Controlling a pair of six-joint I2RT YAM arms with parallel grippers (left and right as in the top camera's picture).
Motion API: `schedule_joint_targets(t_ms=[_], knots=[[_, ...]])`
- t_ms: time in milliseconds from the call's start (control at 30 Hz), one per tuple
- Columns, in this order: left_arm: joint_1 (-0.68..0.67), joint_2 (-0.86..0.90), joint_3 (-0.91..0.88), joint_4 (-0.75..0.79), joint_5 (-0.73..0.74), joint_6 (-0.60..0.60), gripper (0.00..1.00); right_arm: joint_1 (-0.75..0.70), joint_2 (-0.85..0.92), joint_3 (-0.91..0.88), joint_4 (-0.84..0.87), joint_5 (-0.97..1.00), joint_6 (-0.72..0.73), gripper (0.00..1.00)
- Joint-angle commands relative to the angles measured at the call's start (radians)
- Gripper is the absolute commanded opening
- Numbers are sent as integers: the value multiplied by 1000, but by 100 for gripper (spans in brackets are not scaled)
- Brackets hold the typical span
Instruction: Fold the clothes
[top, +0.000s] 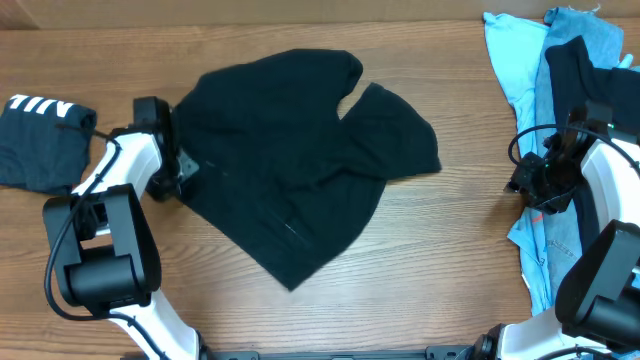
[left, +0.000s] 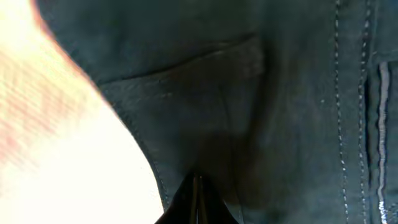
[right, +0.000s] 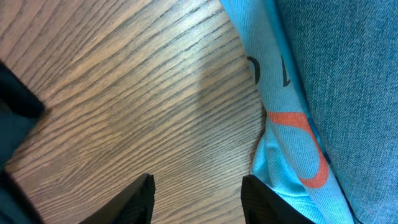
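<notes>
Lettering on light-blue tee (right: 255, 31) — orange loop, dark strokes — unreadable; black trousers (top: 300, 150) plain.

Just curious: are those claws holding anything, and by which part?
The left gripper pinches the black trousers at their left edge; the right gripper is open, empty.

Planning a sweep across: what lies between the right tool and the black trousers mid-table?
Nothing but bare table. The overhead view shows only wood from the right tool to the black trousers.
</notes>
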Motion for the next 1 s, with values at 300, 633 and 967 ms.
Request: schedule_joint_targets(t_ms=[300, 633, 967], knots=[[96, 374, 731, -85, 301, 181, 13, 0, -3, 1, 2, -113, -61, 53], [-30, 312, 986, -917, 373, 366, 21, 110, -3, 1, 45, -249, -169, 64], [-359, -278, 755, -975, 140, 156, 42, 184, -3, 1, 48, -260, -168, 75]])
